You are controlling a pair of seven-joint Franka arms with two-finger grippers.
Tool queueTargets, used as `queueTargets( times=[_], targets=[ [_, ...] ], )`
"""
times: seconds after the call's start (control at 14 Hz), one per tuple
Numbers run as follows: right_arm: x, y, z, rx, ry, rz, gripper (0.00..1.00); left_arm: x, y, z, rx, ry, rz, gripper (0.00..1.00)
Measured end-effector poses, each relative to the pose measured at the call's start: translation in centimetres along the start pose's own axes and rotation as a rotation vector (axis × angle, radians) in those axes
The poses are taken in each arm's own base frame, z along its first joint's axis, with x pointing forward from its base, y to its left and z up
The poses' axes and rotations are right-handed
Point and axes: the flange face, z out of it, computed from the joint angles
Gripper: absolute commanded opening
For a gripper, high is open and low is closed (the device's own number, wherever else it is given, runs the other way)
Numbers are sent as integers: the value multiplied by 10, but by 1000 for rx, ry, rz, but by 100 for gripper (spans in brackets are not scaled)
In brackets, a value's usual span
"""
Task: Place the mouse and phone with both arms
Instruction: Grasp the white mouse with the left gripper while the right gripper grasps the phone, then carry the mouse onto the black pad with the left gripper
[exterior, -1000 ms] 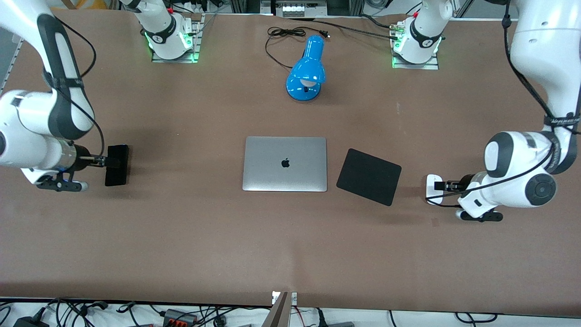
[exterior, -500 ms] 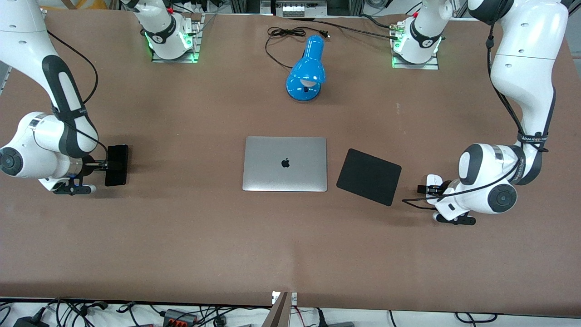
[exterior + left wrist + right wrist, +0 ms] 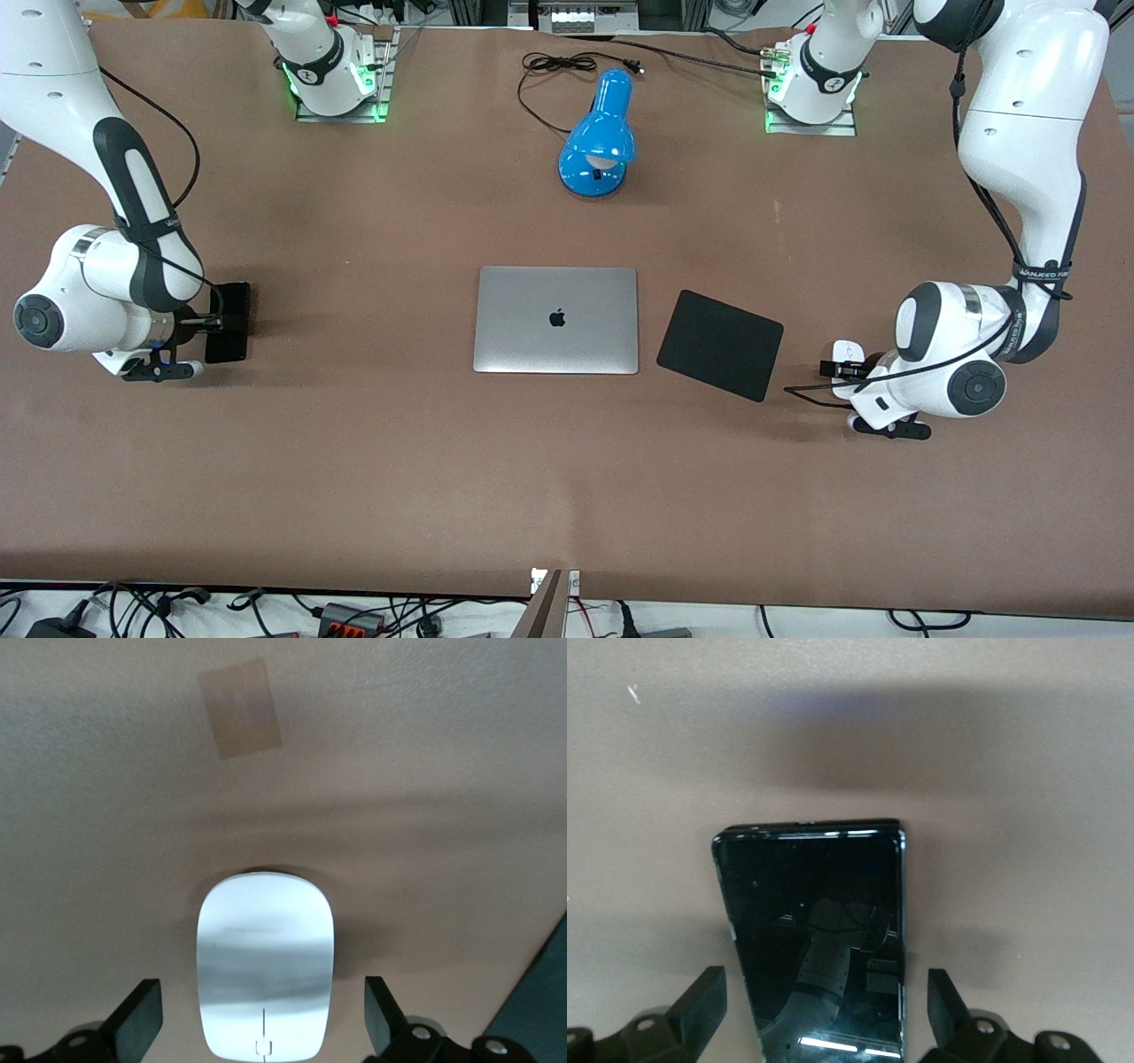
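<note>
from the front we see the phone (image 3: 229, 322) flat on the table (image 3: 354, 461) at the right arm's end and the mouse (image 3: 848, 352) near the mouse pad (image 3: 719, 345) at the left arm's end, each gripper low over its item. in the left wrist view the left gripper (image 3: 263, 1028) stands wide open, its fingers (image 3: 140, 1020) either side of the mouse (image 3: 264, 964) without touching. in the right wrist view the right gripper (image 3: 827, 1010) is likewise spread, straddling the phone (image 3: 819, 939) with gaps.

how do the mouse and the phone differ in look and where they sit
The mouse is white and oval; the phone is black, flat and rectangular. The mouse lies toward the left arm's end of the table, beside the mouse pad; the phone lies toward the right arm's end. Both are glossy and sit between open tool fingers.
</note>
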Motion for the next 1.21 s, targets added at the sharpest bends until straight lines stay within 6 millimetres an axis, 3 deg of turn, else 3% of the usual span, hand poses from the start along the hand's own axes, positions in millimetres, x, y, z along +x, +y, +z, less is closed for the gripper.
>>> queueTargets(
  times=[0.14, 0.21, 0.36, 0.5, 0.79, 1.0, 1.21],
  targets=[
    [1, -3, 3, 2, -3, -10, 100, 0, 1, 6, -2, -8, 2, 100],
    [1, -3, 5, 4, -8, -15, 100, 1, 2, 7, -2, -10, 3, 93],
    [1, -3, 10, 6, -15, -33, 100, 1, 2, 8, -2, -10, 4, 62],
    [1, -3, 12, 6, -18, -51, 100, 2, 1, 7, -3, -1, 2, 43],
    [1, -3, 12, 5, -20, -67, 100, 2, 10, 4, -3, -13, 15, 31],
    [1, -3, 12, 4, -21, -72, 100, -2, 47, -7, 11, -55, 33, 31],
    [1, -3, 12, 3, -23, -74, 100, -14, 116, -19, 8, -118, -36, 31]
  ],
)
